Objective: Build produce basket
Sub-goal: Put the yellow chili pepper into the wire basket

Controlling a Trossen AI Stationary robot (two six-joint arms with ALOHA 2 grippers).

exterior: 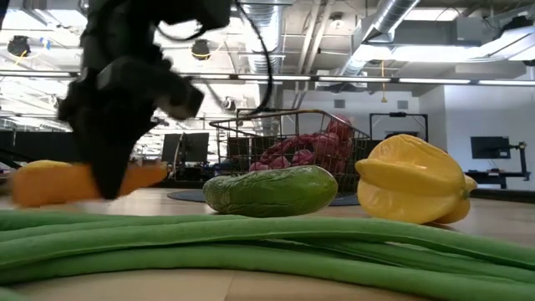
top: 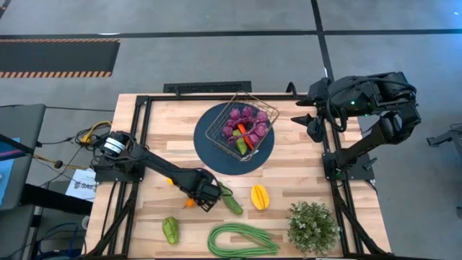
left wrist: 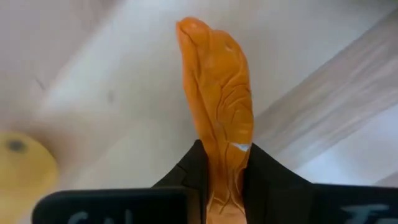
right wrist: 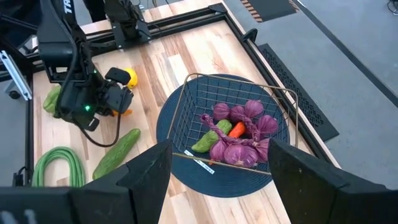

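- Table [top: 303, 173] is filling the middle of the high view.
- Basket [top: 268, 110], holding onions [top: 242, 119], is sitting on a plate [top: 209, 148] at upper centre.
- Left gripper [top: 204, 196], lower centre, is clamping an orange carrot [left wrist: 221, 99].
- Right gripper [right wrist: 214, 171], at upper right, is spreading its fingers wide.
- Cucumber [top: 232, 204] is lying just right of the left gripper.

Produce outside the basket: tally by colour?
Green: 3 - cucumber, pepper, beans
Yellow: 2 - fruits
Orange: 1 - carrot, held in the left gripper
Total: 6
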